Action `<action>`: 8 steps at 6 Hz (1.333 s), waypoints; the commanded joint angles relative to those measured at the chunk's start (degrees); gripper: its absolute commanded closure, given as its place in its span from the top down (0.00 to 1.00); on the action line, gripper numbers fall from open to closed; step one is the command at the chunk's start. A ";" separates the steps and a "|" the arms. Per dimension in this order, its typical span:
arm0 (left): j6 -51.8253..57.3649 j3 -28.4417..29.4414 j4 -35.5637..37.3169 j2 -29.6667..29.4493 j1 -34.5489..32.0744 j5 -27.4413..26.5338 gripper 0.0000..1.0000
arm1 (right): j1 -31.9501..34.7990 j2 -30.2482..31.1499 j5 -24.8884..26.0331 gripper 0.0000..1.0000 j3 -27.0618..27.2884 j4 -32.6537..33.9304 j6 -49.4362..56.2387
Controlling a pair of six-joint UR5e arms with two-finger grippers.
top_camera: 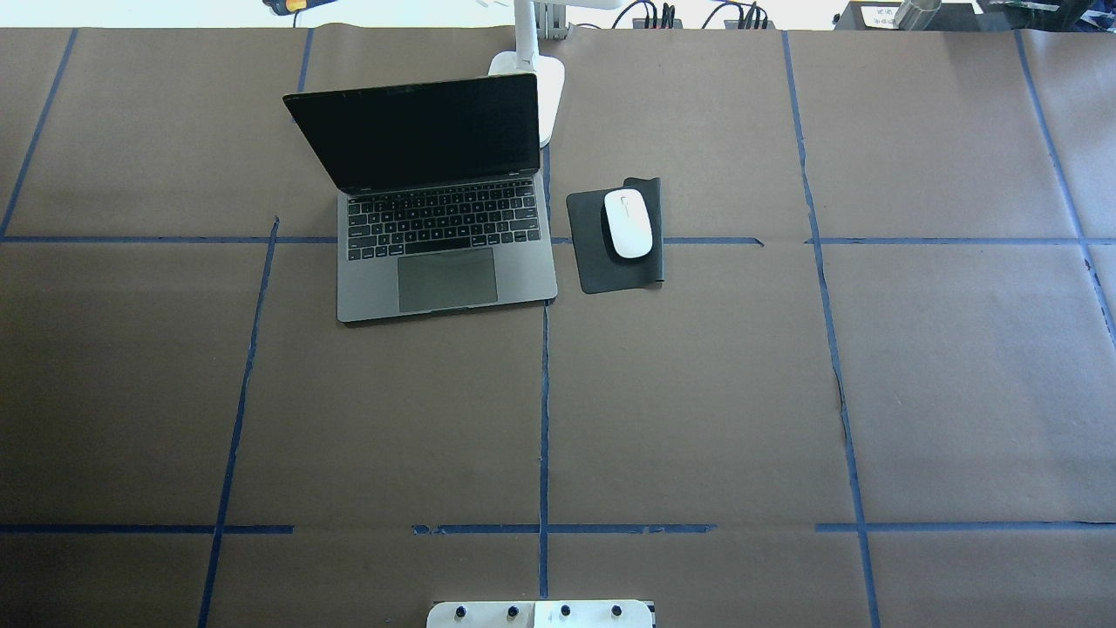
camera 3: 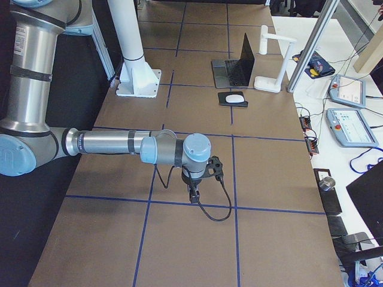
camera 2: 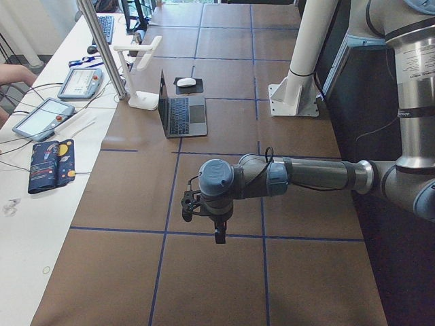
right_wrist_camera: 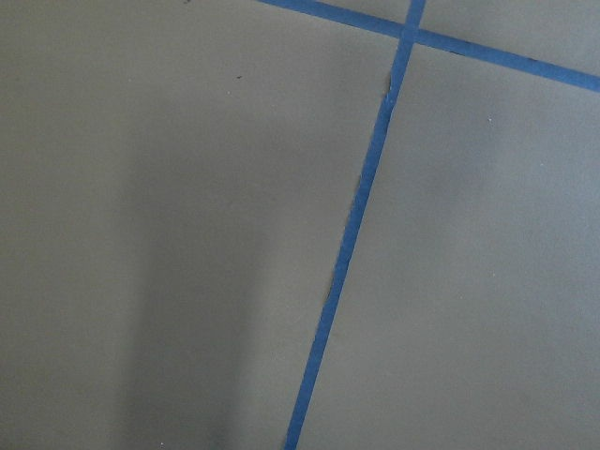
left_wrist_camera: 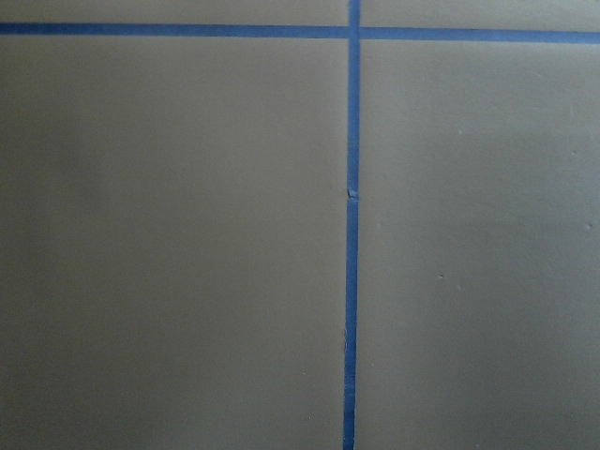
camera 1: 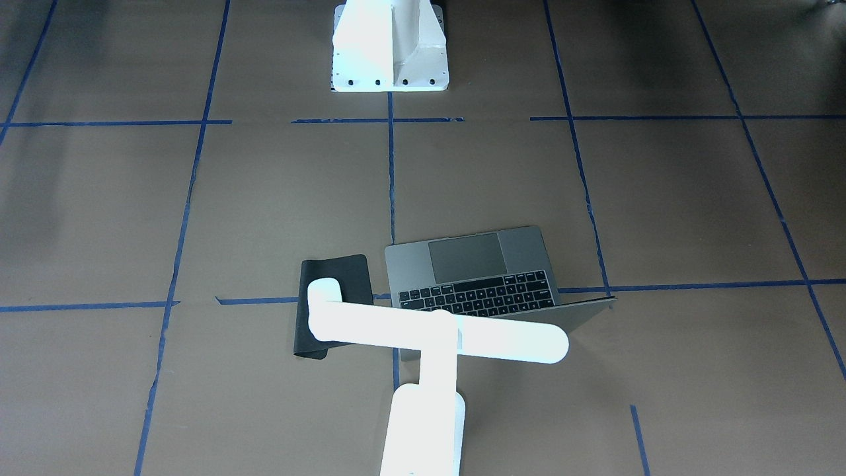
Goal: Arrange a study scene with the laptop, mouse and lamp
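The open grey laptop [top_camera: 436, 201] stands at the table's far side with its dark screen up. Right of it the white mouse [top_camera: 628, 222] lies on a black pad [top_camera: 615, 266]. Behind the laptop is the white lamp [camera 1: 436, 337], its bar head over the lid edge. My left gripper [camera 2: 218, 235] appears only in the exterior left view, pointing down over bare paper, well away from the laptop [camera 2: 178, 112]. My right gripper [camera 3: 192, 194] appears only in the exterior right view, likewise far from the mouse [camera 3: 234, 98]. I cannot tell whether either is open. Both wrist views hold only paper and blue tape.
The white boxy pedestal [camera 1: 390, 49] stands at the robot's edge of the table. A side bench beyond the lamp holds teach pendants [camera 2: 42, 118], a patterned pouch [camera 2: 51, 163] and cables. A person's hand [camera 2: 10, 71] rests at that bench. A metal post [camera 2: 102, 47] rises beside the lamp.
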State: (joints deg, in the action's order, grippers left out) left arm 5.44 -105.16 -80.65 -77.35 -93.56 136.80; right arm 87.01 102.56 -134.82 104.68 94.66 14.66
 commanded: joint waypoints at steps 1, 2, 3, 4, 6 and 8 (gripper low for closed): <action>-0.25 0.66 -0.21 0.01 0.04 -0.12 1.00 | 0.09 0.01 0.09 1.00 0.00 0.00 0.11; -0.25 0.58 -0.13 0.01 0.13 -0.13 1.00 | 0.09 0.44 0.18 1.00 0.09 -0.09 -0.07; -0.34 0.75 -0.12 0.01 0.22 -0.13 1.00 | 0.09 0.53 0.26 1.00 0.00 0.00 -0.33; -0.34 0.66 -0.12 0.01 0.22 -0.04 1.00 | 0.09 0.53 0.26 1.00 0.09 0.00 -0.77; -0.34 0.40 0.05 1.75 0.30 -0.13 1.00 | 0.09 0.62 0.09 1.00 0.00 0.00 -0.86; -0.34 0.57 0.67 2.99 0.39 -0.21 1.00 | 0.09 0.62 0.09 1.00 0.09 0.00 -0.77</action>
State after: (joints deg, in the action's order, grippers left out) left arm 5.09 -104.61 -80.13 -75.01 -93.27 136.60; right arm 87.10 103.17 -134.73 104.70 94.66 13.87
